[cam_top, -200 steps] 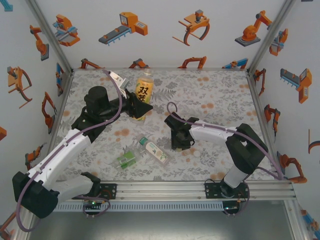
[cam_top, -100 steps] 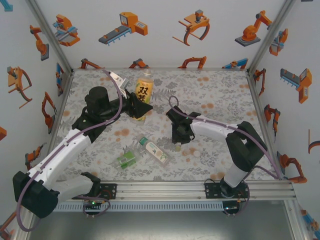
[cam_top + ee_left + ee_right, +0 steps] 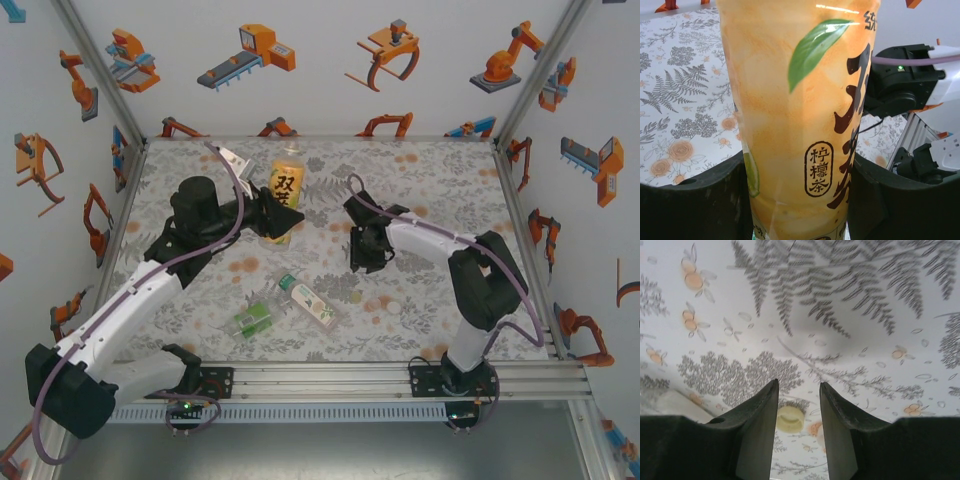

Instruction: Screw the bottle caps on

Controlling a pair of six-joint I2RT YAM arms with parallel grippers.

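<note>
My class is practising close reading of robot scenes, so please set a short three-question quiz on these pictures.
1. True or false: the left gripper is shut on the upright yellow bottle.
2. How many bottles lie on their sides on the table? A one, B two, C three.
3. What small thing shows on the table through the gap of the open right gripper?
Key: 1 true. 2 B: the green-labelled bottle and the white-labelled bottle. 3 a pale yellow cap.
</note>
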